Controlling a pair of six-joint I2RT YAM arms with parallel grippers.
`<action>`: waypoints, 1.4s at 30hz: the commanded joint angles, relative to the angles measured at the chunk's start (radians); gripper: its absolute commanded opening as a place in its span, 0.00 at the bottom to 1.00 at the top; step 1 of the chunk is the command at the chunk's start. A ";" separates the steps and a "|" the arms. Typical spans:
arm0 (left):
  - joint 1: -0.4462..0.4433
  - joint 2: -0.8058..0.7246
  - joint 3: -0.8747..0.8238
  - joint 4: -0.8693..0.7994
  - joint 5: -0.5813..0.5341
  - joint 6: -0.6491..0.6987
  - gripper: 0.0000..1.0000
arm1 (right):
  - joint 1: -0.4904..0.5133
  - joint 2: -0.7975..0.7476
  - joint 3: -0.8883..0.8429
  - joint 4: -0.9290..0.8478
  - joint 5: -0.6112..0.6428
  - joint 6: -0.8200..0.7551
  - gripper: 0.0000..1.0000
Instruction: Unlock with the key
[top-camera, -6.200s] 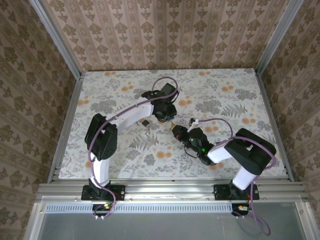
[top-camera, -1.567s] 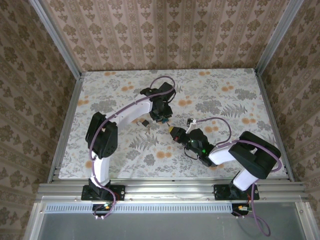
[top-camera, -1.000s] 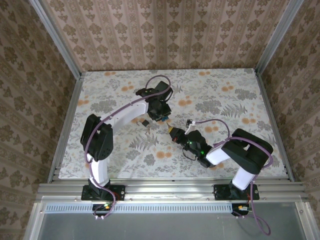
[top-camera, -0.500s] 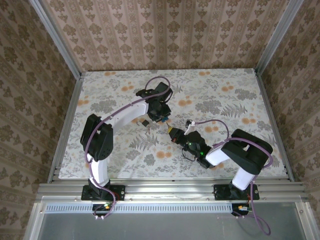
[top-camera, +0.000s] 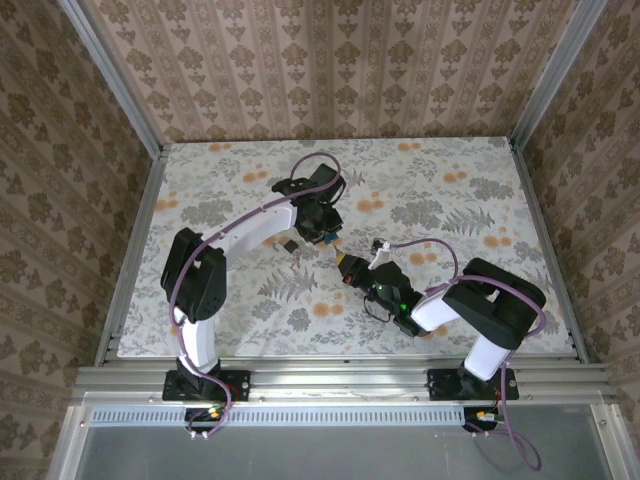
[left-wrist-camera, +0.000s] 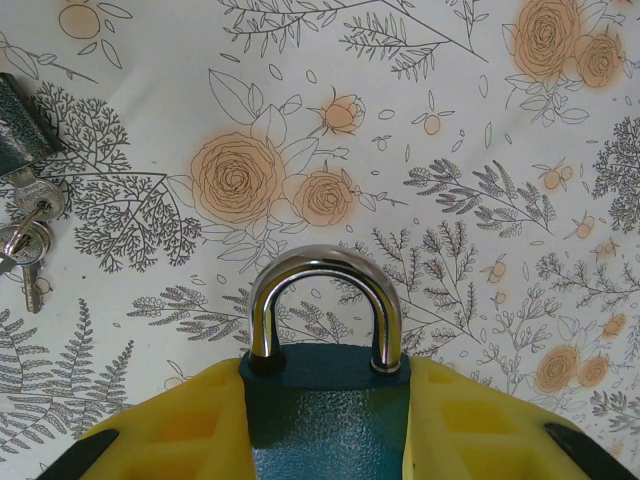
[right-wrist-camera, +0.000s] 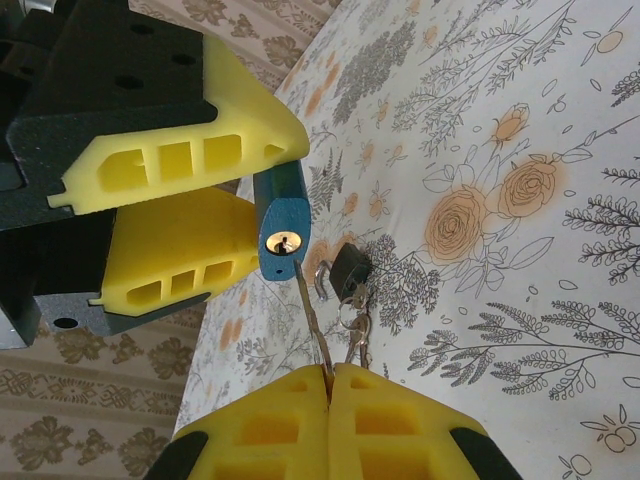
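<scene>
My left gripper (left-wrist-camera: 325, 405) is shut on a small blue padlock (left-wrist-camera: 325, 420), gripping its body between yellow fingers (left-wrist-camera: 175, 425); the silver shackle (left-wrist-camera: 325, 270) stands closed above them. In the right wrist view the padlock (right-wrist-camera: 281, 235) shows its keyhole (right-wrist-camera: 283, 243) facing my right gripper (right-wrist-camera: 330, 372). That gripper is shut on the key (right-wrist-camera: 312, 300), a slim metal blade sticking out between the pads. The blade's tip sits just under the keyhole, at the edge of the lock's bottom face. From above, the two grippers (top-camera: 322, 236) (top-camera: 347, 264) meet near mid-table.
A small black padlock (right-wrist-camera: 350, 268) with spare keys on a ring (right-wrist-camera: 355, 325) lies on the flowered tablecloth just left of the grippers, black padlock (top-camera: 287, 244). Patterned walls and metal rails (top-camera: 140, 250) bound the table.
Almost nothing has moved in the last second. Since the oldest frame, the left gripper has drifted slightly left with the padlock, and the right gripper has stayed close below it.
</scene>
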 joint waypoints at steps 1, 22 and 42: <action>-0.005 -0.033 -0.005 0.006 0.015 -0.014 0.19 | 0.002 -0.025 0.026 -0.005 0.045 -0.022 0.00; -0.026 -0.014 0.016 0.010 0.029 -0.017 0.19 | -0.030 -0.028 0.052 -0.031 0.046 -0.029 0.00; -0.061 -0.002 0.024 0.025 0.054 -0.022 0.18 | -0.083 -0.053 0.132 -0.156 -0.033 -0.050 0.00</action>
